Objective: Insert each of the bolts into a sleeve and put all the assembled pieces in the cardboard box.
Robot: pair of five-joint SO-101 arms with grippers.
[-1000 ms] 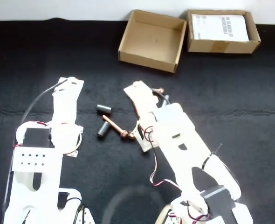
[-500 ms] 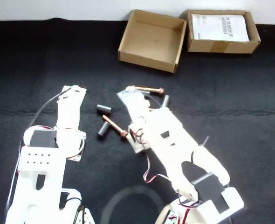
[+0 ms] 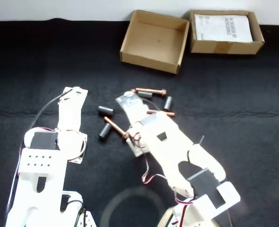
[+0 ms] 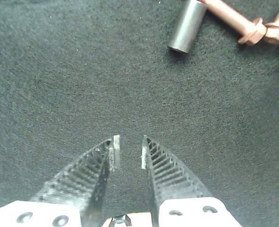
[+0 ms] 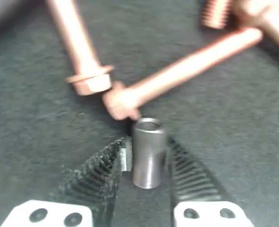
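Bolts and sleeves lie loose on the black bench, between the two arms and just ahead of them, and as far as we can see none is joined yet. Over the last second the right arm has swung in toward the left arm, uncovering a bolt and a sleeve that it hid, while the left arm has barely shifted. We see the right end effector narrowed onto one grey sleeve, whose open mouth faces the bolt heads just beyond. The left end effector hangs over bare bench, its jaws a narrow gap apart and empty. We judge that a sleeve is now in hand and a bolt must be fetched next; the cardboard box holds nothing.
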